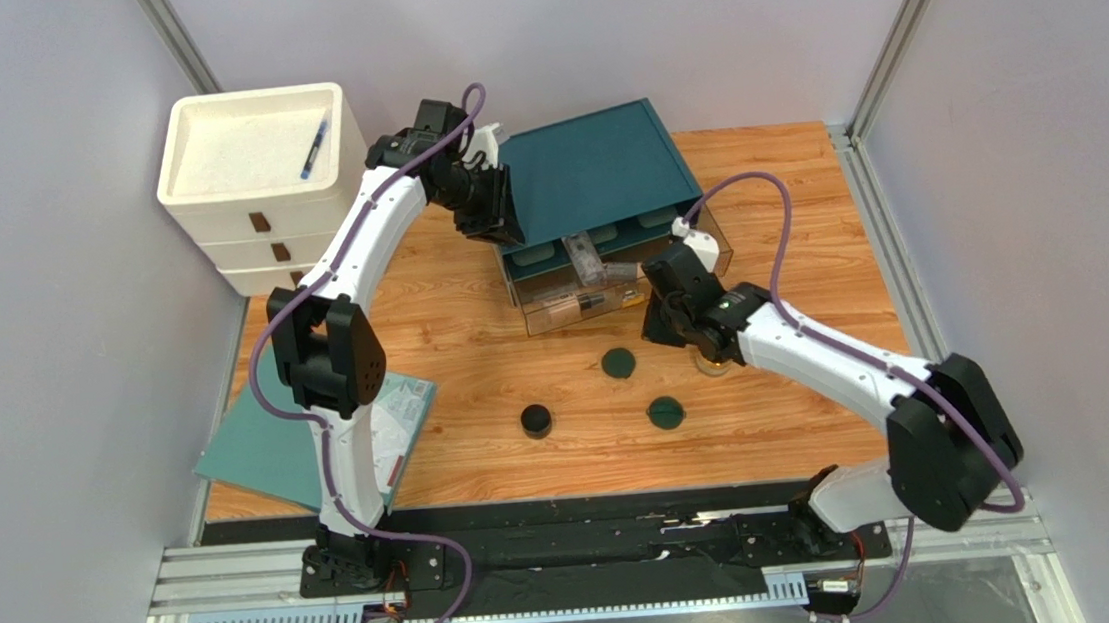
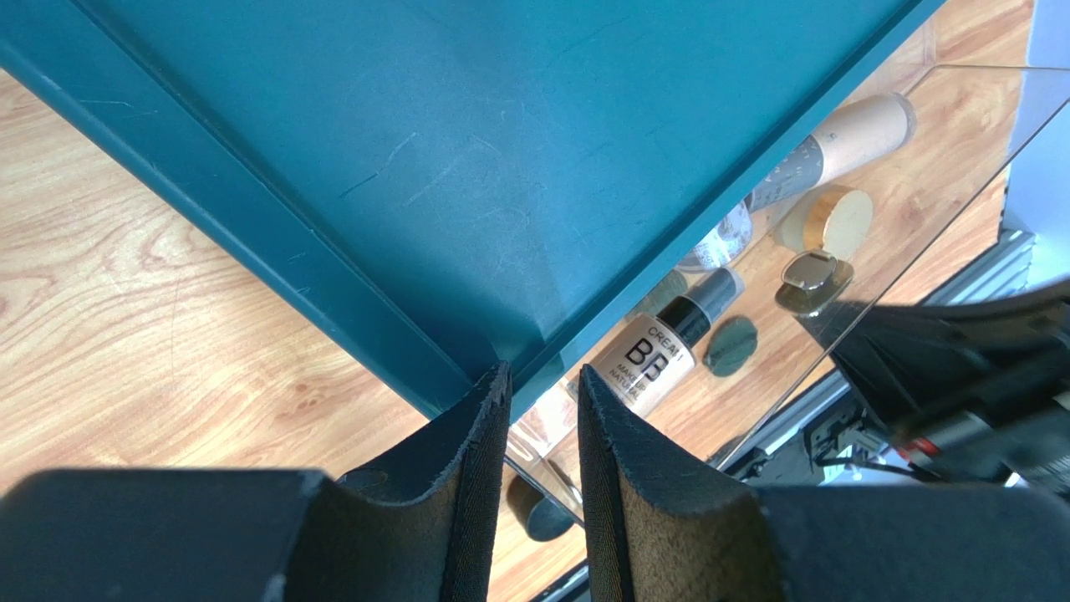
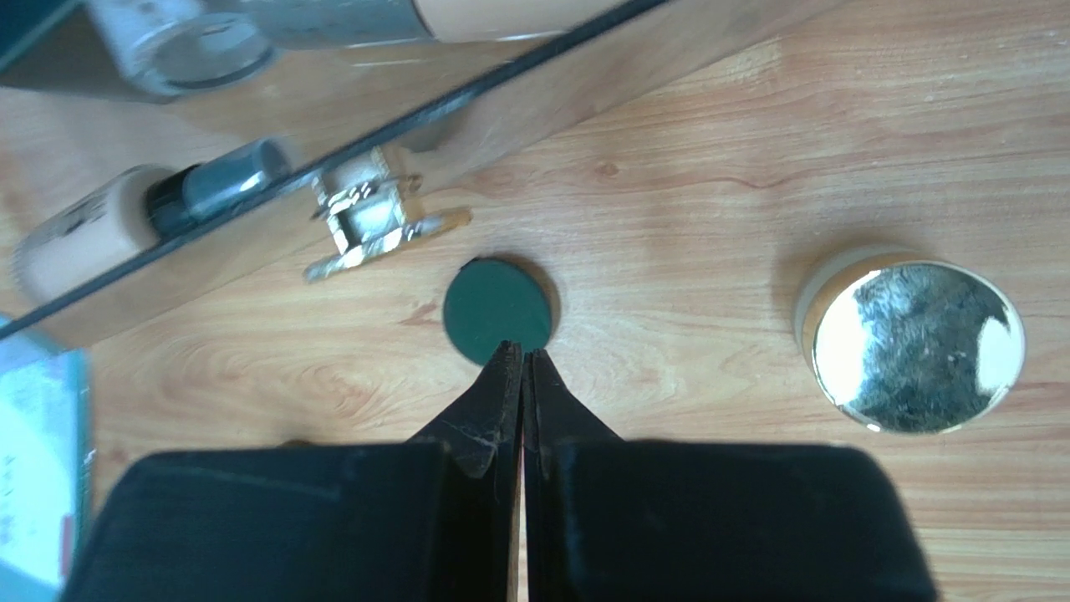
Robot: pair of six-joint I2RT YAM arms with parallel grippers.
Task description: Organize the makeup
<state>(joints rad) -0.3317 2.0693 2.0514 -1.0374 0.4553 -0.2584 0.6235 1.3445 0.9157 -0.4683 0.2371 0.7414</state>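
The teal organizer (image 1: pixel 594 170) stands at the back, its clear drawer (image 1: pixel 575 298) pulled out. The drawer holds a tan BB tube (image 2: pixel 653 358), a second tan tube (image 2: pixel 854 132) and a clear bottle (image 3: pixel 176 44). My left gripper (image 2: pixel 543 374) is at the organizer's front left corner, its jaws a narrow gap apart with the teal rim (image 2: pixel 477 376) between the tips. My right gripper (image 3: pixel 521 351) is shut and empty, tips well above the table and pointing towards a dark green disc (image 3: pixel 499 307). The gold-rimmed compact (image 3: pixel 914 339) lies to its right. A second disc (image 1: pixel 665 413) and the black jar (image 1: pixel 536 420) lie nearer the front.
A white stack of drawers (image 1: pixel 265 202) at the back left holds the blue pen (image 1: pixel 316 147) on top. The teal booklet (image 1: pixel 300 432) lies at the left front by my left arm's base. The drawer's metal handle (image 3: pixel 371 223) sticks out close to the disc.
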